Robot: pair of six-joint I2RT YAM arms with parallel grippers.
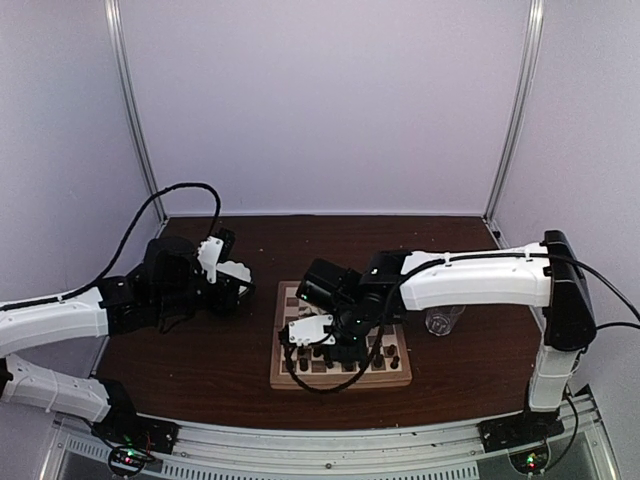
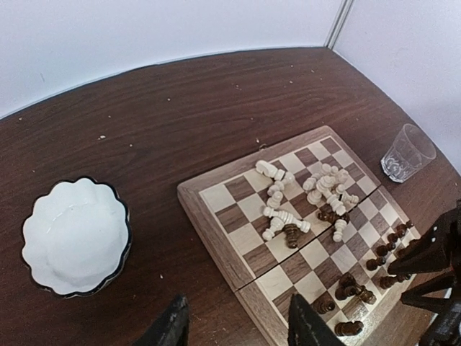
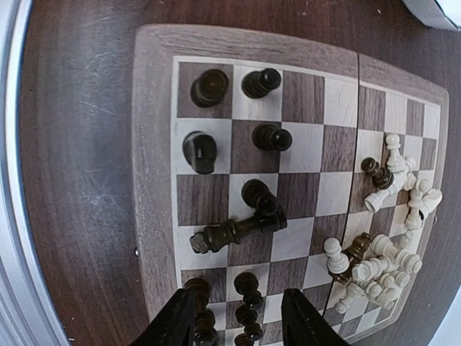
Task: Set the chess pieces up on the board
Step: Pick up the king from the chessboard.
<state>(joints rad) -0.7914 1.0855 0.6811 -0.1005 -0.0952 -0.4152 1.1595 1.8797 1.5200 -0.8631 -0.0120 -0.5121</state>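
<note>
The board lies under my right gripper, which hangs open just above it. Several dark chess pieces stand on the squares along one edge, and a dark one lies on its side. Several small dark pieces stand between the right fingers, touching neither. The cream pieces lie in a heap on the other half of the board, with a few dark ones mixed in. My left gripper is open and empty above the table by the board, whose cream heap shows there too.
A white scalloped bowl sits on the table left of the board. A clear drinking glass stands beyond the board's right side. The right arm reaches across over the board.
</note>
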